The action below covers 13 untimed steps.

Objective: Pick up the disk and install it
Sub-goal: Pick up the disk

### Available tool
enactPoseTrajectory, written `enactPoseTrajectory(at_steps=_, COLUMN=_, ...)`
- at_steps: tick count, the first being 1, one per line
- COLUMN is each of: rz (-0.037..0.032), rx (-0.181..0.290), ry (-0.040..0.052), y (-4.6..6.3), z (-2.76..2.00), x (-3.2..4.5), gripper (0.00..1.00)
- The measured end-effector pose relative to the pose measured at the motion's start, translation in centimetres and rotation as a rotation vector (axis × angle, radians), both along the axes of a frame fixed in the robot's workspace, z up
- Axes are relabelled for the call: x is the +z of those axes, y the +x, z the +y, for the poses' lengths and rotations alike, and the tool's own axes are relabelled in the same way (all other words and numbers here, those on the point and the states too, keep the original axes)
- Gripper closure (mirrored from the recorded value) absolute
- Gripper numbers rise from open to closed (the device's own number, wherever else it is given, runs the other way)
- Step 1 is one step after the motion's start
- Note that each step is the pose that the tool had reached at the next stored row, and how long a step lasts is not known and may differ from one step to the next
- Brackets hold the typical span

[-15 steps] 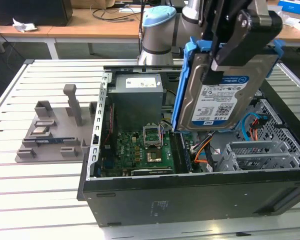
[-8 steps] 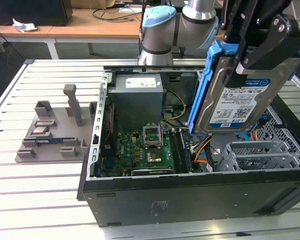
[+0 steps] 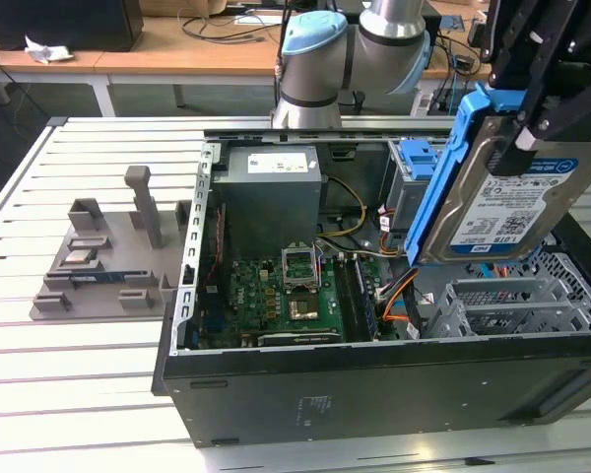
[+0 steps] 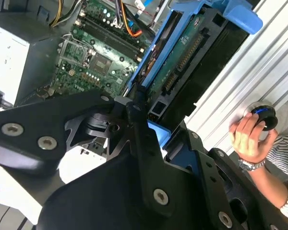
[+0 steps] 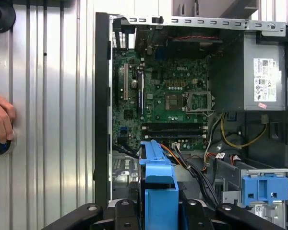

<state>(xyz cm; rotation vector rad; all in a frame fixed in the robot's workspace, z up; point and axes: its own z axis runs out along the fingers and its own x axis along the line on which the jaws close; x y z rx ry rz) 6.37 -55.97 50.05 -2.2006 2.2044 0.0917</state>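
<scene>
**Disk aloft over the open case, gripper clamped on its frame**

Exterior view: The gripper (image 3: 534, 133) is closed on the disk (image 3: 507, 202) and holds it in the air at the exterior view's right. The disk is tilted, label face toward the camera, with its blue carrier frame running down the edge on the exterior view's left. It hangs above the grey drive cage (image 3: 517, 305) in the open computer case (image 3: 374, 394) and touches neither. The blue bracket (image 3: 419, 158) sits just behind it. The motherboard (image 3: 276, 296) and power supply (image 3: 271, 192) lie further toward the exterior view's left.

Second wrist view: The black gripper (image 4: 156, 120) is shut across the disk (image 4: 192, 57), seen edge-on. The disk's circuit board and connector side are exposed. Beyond it, a person's hand (image 4: 247, 136) rests on a dark knob on the slatted table (image 4: 240, 81).

First wrist view: The disk's (image 5: 158, 179) blue frame edge rises between the gripper (image 5: 158, 213) links, above the case floor near the motherboard (image 5: 158, 100).

Handling, my judgement: The disk is rigid and dense for its size, and sensitive to knocks. The bare metal face looks slick. The blue plastic frame gives the safest purchase, at the side edges and clear of the circuit board and connector.
</scene>
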Motion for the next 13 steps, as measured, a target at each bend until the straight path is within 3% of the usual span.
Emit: enactPoseTrajectory(at_steps=13, rz=0.0019, rx=0.0, ry=0.0, y=5.1, z=-0.53, x=-0.17, gripper=0.64)
